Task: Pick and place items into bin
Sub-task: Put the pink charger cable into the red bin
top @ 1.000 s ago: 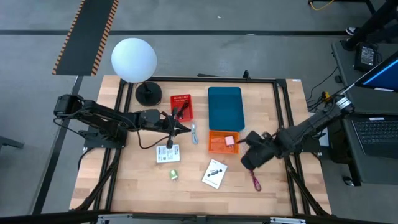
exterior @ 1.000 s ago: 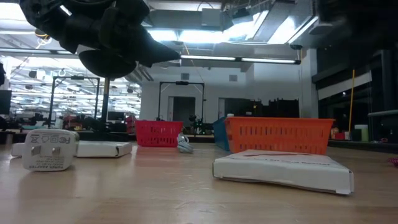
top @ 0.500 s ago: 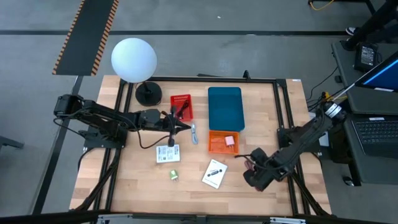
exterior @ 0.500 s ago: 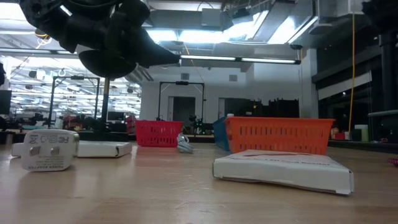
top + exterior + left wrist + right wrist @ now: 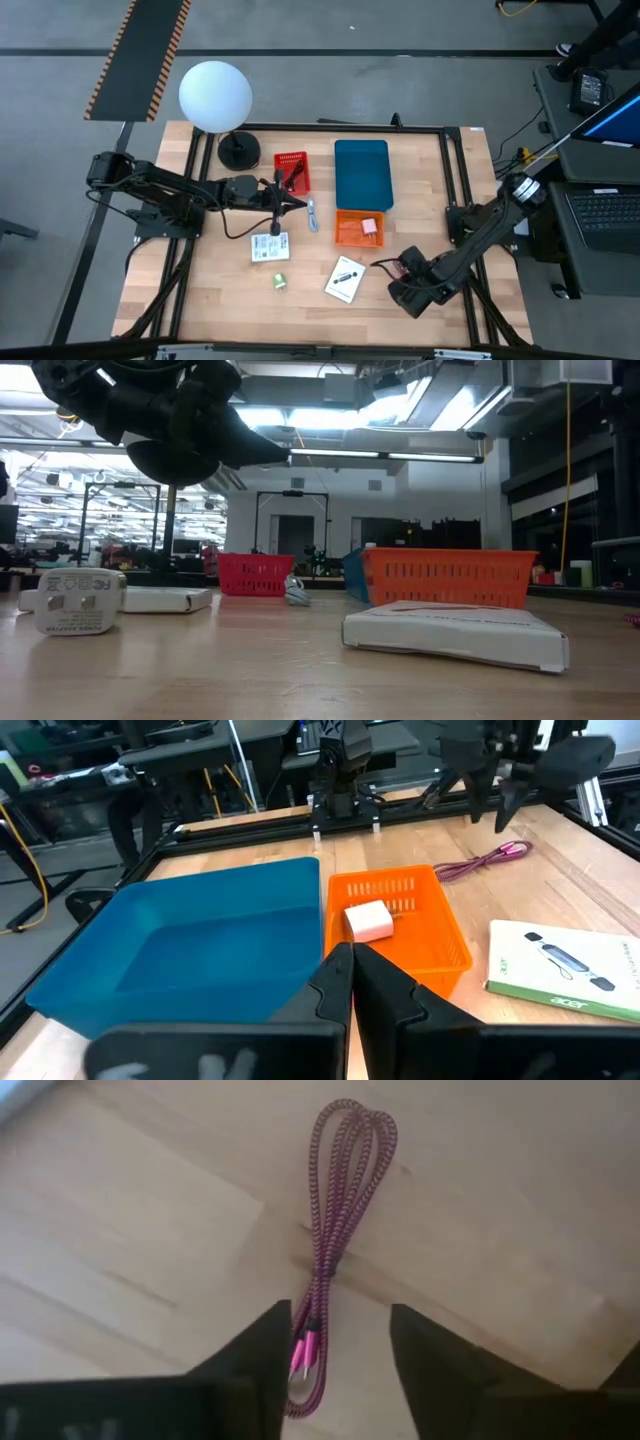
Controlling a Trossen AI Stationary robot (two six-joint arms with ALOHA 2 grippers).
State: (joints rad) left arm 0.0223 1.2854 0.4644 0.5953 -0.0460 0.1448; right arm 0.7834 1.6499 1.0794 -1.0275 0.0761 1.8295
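Left gripper hovers mid-table between the red basket and the white card with green marks; in its wrist view the 2 fingers are pressed together, holding nothing. Just beside its tip lies the blue-white stick. Green cube sits on the wood near the front edge, below that card.

Centre: blue bin at the back, orange basket touching its front edge, with the pink square inside. White card with black marks lies in front of the orange basket.

Right gripper is low over the front right of the table, directly above the maroon cable. Its fingers are spread, 1 either side of the bundled cable's plug end; contact cannot be told.
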